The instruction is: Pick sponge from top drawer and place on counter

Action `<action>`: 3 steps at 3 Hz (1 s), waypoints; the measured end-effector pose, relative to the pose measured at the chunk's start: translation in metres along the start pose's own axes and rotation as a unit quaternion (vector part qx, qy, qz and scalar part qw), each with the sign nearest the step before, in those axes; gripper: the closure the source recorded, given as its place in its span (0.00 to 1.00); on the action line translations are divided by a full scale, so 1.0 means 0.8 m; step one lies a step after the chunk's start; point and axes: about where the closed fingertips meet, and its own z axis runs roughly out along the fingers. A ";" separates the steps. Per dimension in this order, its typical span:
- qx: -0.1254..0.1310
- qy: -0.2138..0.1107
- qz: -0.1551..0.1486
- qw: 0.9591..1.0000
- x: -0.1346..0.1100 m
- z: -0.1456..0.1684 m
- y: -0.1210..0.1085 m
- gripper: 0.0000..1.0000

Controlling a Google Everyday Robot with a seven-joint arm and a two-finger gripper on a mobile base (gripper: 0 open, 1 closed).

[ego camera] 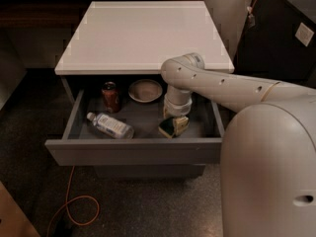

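Camera view, the only one, looks down over the cabinet from the front. Its top drawer (133,151) is pulled well out beneath the white counter (148,33), whose surface carries nothing that shows.

Inside the drawer:
- A round beige bowl (145,90) sits at the back.
- A dark red can (110,97) stands upright to the left of the bowl.
- A clear bottle (109,126) lies on its side toward the front left.
- The sponge (174,126) lies toward the front right, near the drawer's front wall. It is tilted, with the dark green layer on top and the yellow foam under it.

The arm (222,85) reaches in from the right and bends down over the drawer's edge. This puts the gripper (173,116) directly above the sponge, touching it or very nearly so. The wrist hides only part of its lower end, and it is half open and still closing on the sponge.

An orange cable (81,206) loops on the floor in front of the cabinet.

Judging by this, the step in hand is the grasp itself, and lifting and placing are not yet done. The next move calls for a firm hold on the sponge. After that comes a straight lift high enough to clear the drawer wall and the counter's front edge, which overhangs the back part of the drawer. Only then should the arm carry the sponge back over the white surface. Because the sponge is tilted, it may slip or swing if it is caught by one corner.
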 end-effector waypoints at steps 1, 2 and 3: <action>0.010 -0.008 0.009 1.000 -0.007 -0.018 0.000 0.78; 0.039 -0.012 0.019 0.999 -0.016 -0.062 -0.002 1.00; 0.063 -0.023 0.031 0.997 -0.030 -0.114 0.000 1.00</action>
